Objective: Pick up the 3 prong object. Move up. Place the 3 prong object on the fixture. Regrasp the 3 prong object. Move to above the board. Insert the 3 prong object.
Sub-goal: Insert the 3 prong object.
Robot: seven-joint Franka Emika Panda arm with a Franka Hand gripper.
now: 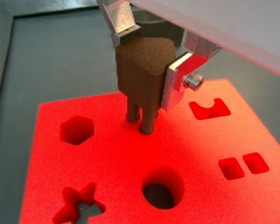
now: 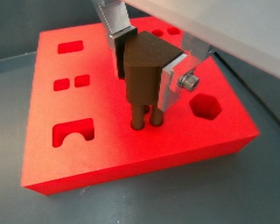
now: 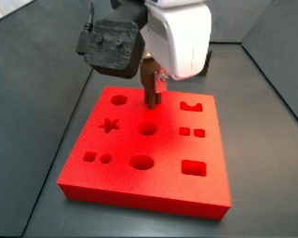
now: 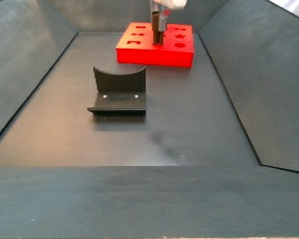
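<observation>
My gripper (image 1: 147, 63) (image 2: 143, 63) is shut on the 3 prong object (image 1: 143, 74) (image 2: 140, 74), a brown wood-coloured piece held upright with its prongs pointing down. The prong tips reach the top face of the red board (image 1: 119, 166) (image 2: 130, 149) near the middle of one edge; in both wrist views they look to be entering small holes. In a side view the gripper (image 3: 152, 85) stands over the board (image 3: 152, 177) with the brown piece (image 3: 152, 84) just showing below the hand. The fixture (image 4: 117, 91) stands on the floor, apart from the board (image 4: 155, 47) and gripper (image 4: 157, 21).
The board carries a star cutout (image 3: 111, 125), round holes (image 3: 142, 164), a hexagon (image 1: 76, 129), twin squares (image 1: 243, 165) and a U-shaped cutout (image 1: 208, 108). Dark sloping walls (image 4: 40, 84) enclose the grey floor (image 4: 152, 140).
</observation>
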